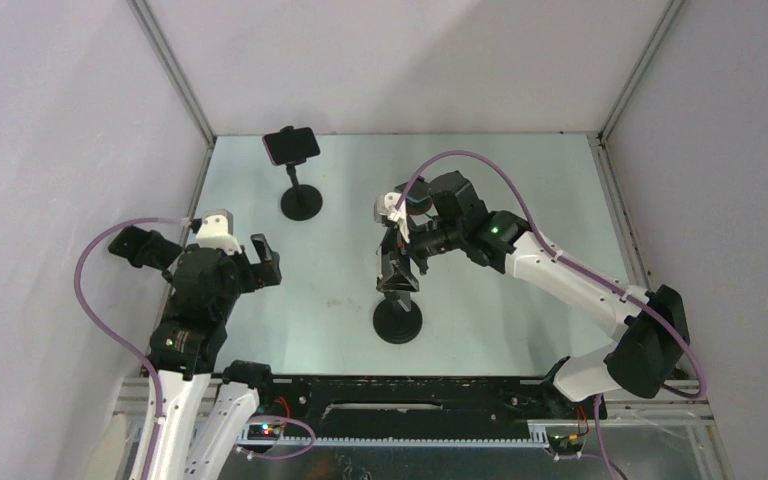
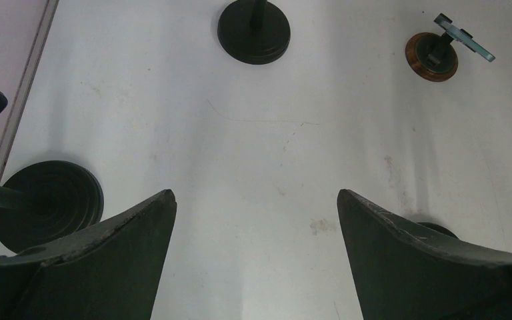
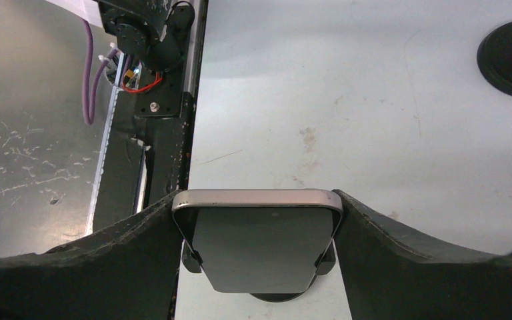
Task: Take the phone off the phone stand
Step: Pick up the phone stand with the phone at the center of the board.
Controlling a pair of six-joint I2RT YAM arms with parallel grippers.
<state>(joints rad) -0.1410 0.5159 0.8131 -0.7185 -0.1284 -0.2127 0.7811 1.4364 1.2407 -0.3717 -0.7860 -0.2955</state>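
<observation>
1. The dark-screened phone with a silvery rim [image 3: 260,247] sits between the fingers of the right end effector [image 3: 257,195]. It is still in the two black side clamps [image 3: 191,257] of its stand.
2. The right end effector has a wide grip, each finger pressed against one side of the phone just above the clamps.
3. The black round-based phone stand [image 1: 397,320] is directly below the right end effector, on the pale grey desk [image 1: 340,260].
4. The overhead view shows four stands and two phones. A second black stand [image 1: 301,203] is well apart from the right end effector, to its far left, and carries a second dark phone with a reddish rim [image 1: 290,145].
5. The left end effector [image 2: 256,193] is spread wide and holds nothing over bare desk.
6. Its wrist view shows one black base [image 2: 253,30] ahead of the tips, another [image 2: 47,200] beside the left finger, and a brownish round base [image 2: 433,57] ahead to the right. The overhead view shows the brownish base behind the right end effector.
</observation>
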